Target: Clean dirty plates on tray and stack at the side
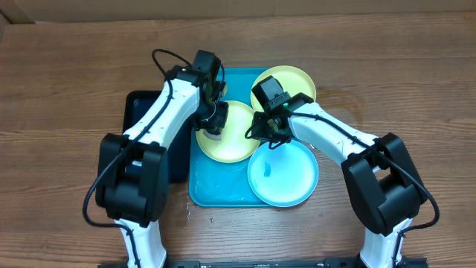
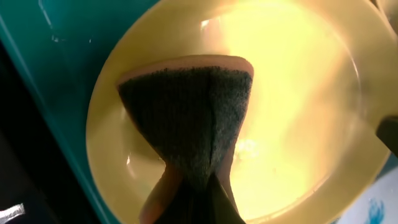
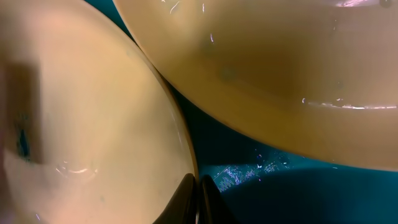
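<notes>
Overhead, three plates are seen on the blue tray [image 1: 216, 187]. A dark scouring pad [image 2: 186, 118] is clenched in the left tool [image 1: 212, 129] and pressed onto the centre yellow-green plate [image 1: 236, 143], whose right rim is pinched by the right tool [image 3: 198, 200]. A second yellow-green plate [image 1: 296, 77] is set far right, the light blue plate [image 1: 288, 177] near right.

Overhead looks straight down on whole table [image 1: 59, 74]; both wrist views very close, angled down, sharing middle yellow plate [image 1: 239, 141] on tray [image 1: 216, 190]
</notes>
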Controlling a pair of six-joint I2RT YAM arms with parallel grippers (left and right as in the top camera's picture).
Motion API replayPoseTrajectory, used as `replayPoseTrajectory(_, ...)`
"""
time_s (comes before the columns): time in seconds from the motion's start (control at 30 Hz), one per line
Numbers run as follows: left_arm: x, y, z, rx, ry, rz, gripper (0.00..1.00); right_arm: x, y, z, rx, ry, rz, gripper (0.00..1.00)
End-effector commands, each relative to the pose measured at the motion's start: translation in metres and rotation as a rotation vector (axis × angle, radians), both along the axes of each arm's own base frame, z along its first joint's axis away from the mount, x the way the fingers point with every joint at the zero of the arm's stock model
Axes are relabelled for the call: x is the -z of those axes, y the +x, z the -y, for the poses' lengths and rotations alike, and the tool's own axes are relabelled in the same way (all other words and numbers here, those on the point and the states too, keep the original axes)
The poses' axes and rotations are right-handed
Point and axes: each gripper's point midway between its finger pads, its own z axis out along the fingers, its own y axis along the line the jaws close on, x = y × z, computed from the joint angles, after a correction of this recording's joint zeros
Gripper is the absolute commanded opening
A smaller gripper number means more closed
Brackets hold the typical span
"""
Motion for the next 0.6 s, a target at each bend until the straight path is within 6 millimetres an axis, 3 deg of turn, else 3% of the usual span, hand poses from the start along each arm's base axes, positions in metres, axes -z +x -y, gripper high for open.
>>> replayPoseTrajectory(0.0,0.022,0.002,-0.007,-0.001,0.049,-0.022,0.04,0.001,-0.002,0.001,0.003,-0.001,-0.007,0.04)
replayPoseTrajectory(0.23,0.060,-0.010,-0.016,-0.030,0.111,-0.118,0.04,0.001,-0.002,0.002,0.004,-0.001,-0.007,0.04)
replayPoseTrajectory(0.4,0.088,-0.030,-0.009,-0.024,0.074,-0.238,0.04,0.000,-0.003,-0.001,0.000,0.012,-0.010,0.04)
replayPoseTrajectory(0.57,0.095,-0.040,0.002,-0.009,0.006,-0.296,0.04,-0.001,-0.004,-0.004,-0.005,0.031,-0.016,0.04)
